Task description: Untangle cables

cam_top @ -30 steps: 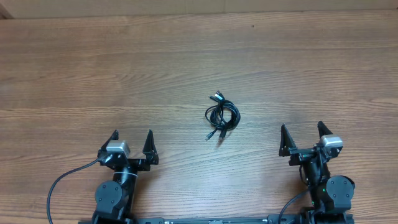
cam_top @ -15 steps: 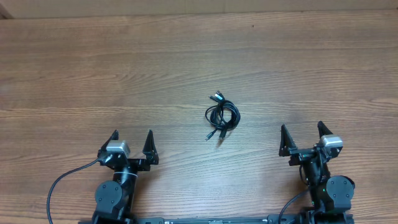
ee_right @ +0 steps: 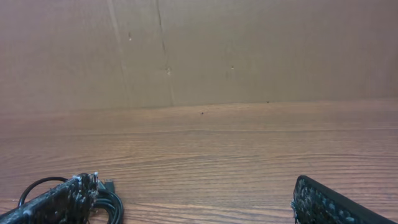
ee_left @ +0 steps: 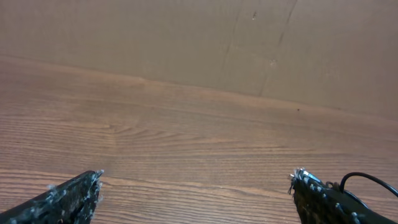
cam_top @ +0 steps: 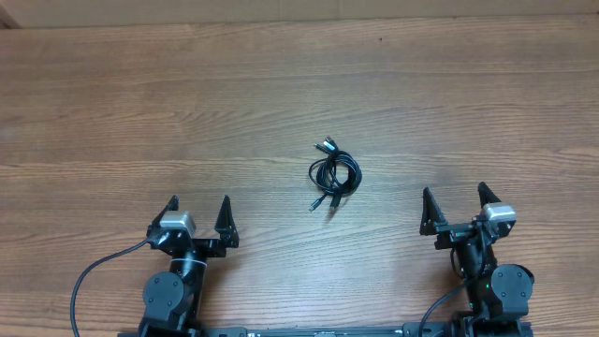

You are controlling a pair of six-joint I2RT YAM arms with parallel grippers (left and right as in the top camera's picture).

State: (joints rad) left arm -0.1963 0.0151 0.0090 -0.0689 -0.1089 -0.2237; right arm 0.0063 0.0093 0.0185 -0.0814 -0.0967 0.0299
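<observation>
Cables (cam_top: pixel 334 174) lie in one small tangled coil about mid-table (cam_top: pixel 140 94), with one plug end poking out toward the far side and two toward the arms. Left gripper (cam_top: pixel 198 208) sits at the near edge, spread wide and empty, well apart from the coil. Right gripper (cam_top: pixel 455 197) is also spread wide and empty; the coil peeks past its left finger in the right wrist view.

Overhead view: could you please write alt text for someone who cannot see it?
A coiled bundle of black cables lies centrally on a wooden table. The left end effector and right end effector sit open near the bottom edge, both apart from it.
</observation>
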